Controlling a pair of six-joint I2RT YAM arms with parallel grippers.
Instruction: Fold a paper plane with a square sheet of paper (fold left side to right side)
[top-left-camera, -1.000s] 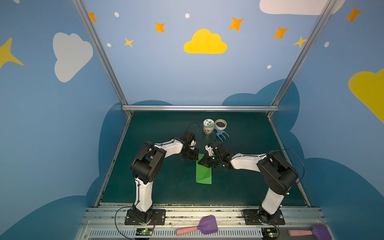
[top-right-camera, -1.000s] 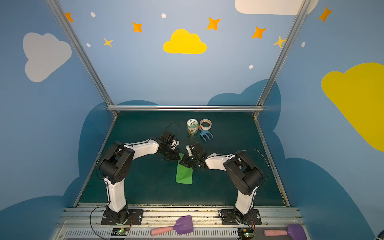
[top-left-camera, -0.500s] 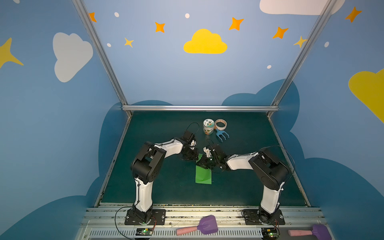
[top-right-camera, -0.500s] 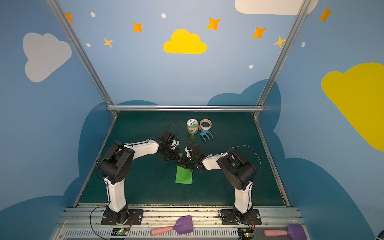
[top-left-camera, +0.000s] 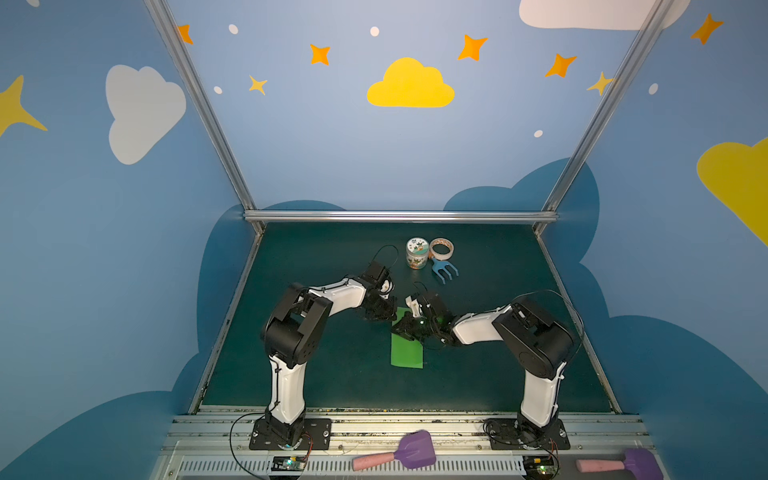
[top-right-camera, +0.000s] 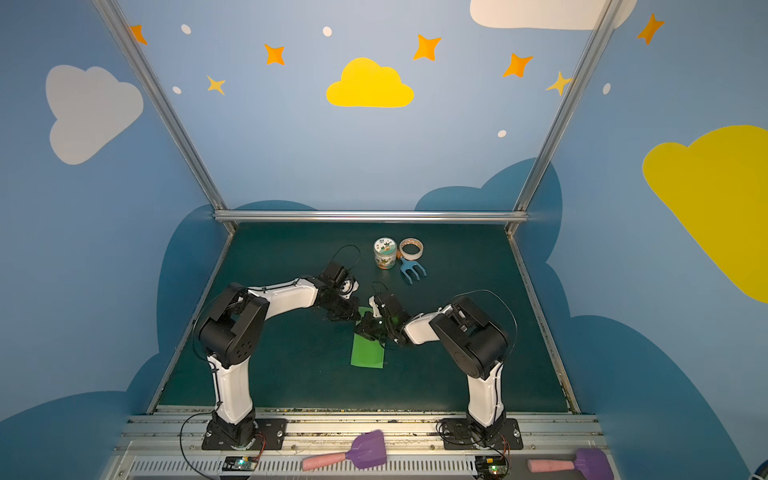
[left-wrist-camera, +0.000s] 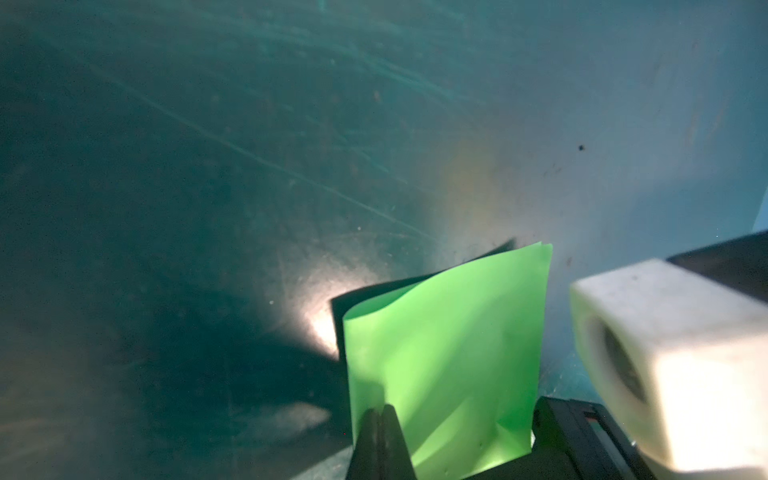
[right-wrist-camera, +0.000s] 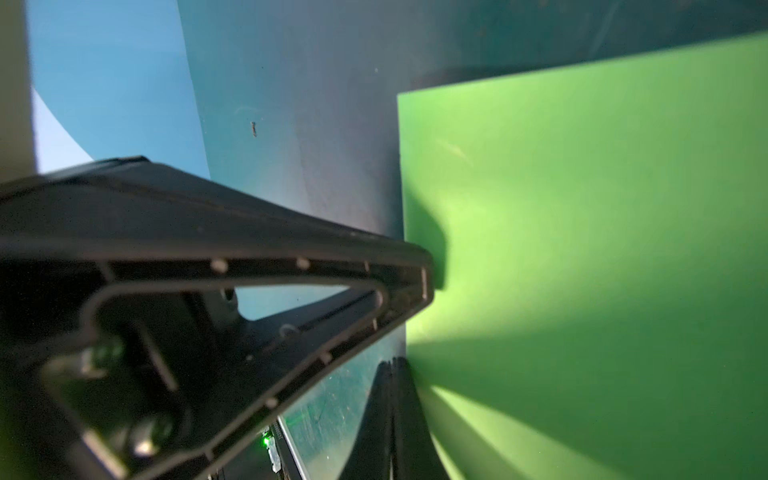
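The thin, bright green square sheet of paper (top-left-camera: 407, 349) (top-right-camera: 368, 353) lies just below centre in both top views. It is already doubled into a narrow rectangle, but its folded edge bulges uncreased, so creasing and all nose and wing folds seem left. The black left gripper (left-wrist-camera: 380, 432) and right gripper (right-wrist-camera: 392, 399) both have fingers pressed together, tips touching the sheet's upper end, pinching nothing visible.
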